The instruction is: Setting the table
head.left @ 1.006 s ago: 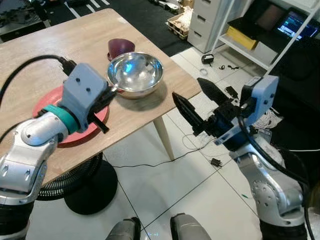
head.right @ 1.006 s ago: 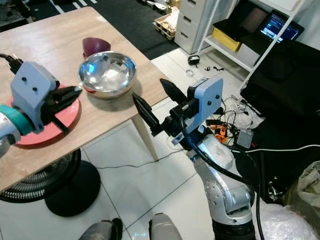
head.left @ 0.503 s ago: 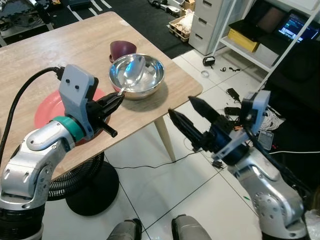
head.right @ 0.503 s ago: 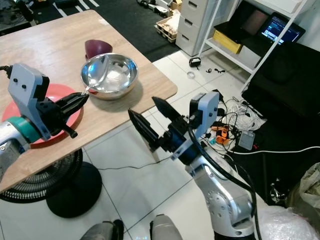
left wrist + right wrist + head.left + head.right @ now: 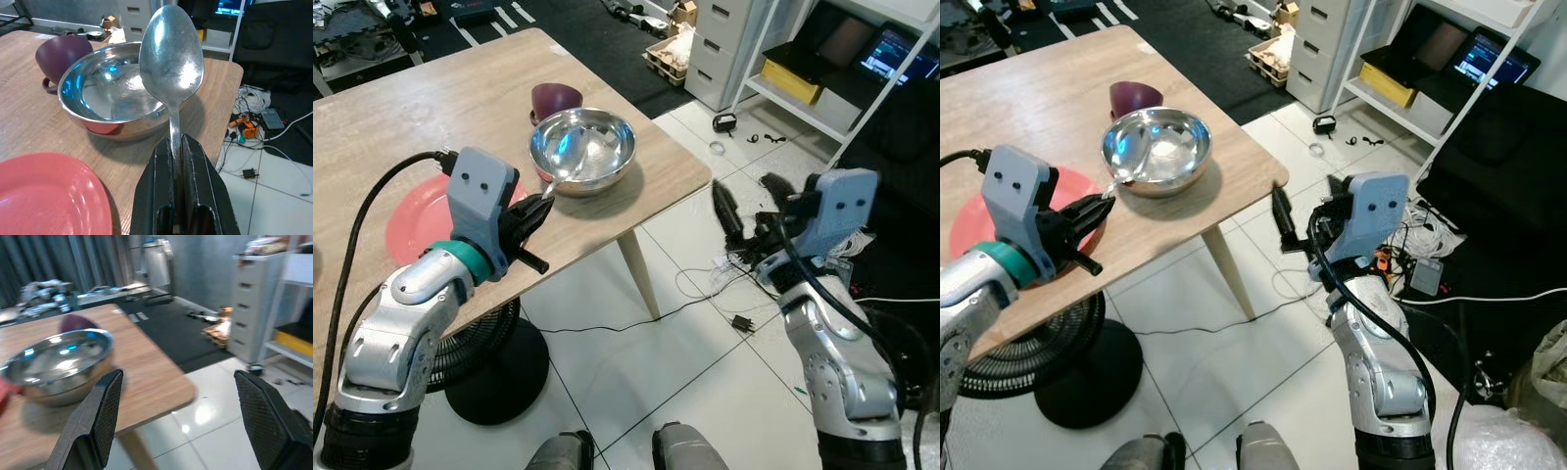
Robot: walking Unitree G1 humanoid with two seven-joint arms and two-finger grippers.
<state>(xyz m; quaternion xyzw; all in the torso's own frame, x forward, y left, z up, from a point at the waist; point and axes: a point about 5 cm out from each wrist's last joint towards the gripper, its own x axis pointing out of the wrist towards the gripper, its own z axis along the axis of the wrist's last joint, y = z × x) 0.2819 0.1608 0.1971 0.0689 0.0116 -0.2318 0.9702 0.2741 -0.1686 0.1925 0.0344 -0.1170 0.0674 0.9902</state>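
The left gripper (image 5: 536, 208) is clamping a spoon (image 5: 171, 73) by its handle at the bowl's (image 5: 582, 149) seven o'clock, beside the plate (image 5: 416, 211), seemingly mid-placement and needing lowering onto the table (image 5: 431, 108), while the right gripper (image 5: 178, 418) is hanging spread apart, moving.

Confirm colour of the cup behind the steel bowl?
Dark purple, maroon-like. The cup shows best in the left wrist view, just behind the bowl.

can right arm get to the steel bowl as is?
Probably yes. The right gripper is open and off the wooden table's corner, pointing past the shiny steel bowl with nothing between them. The left gripper, holding a metal spoon, sits at the bowl's other side.
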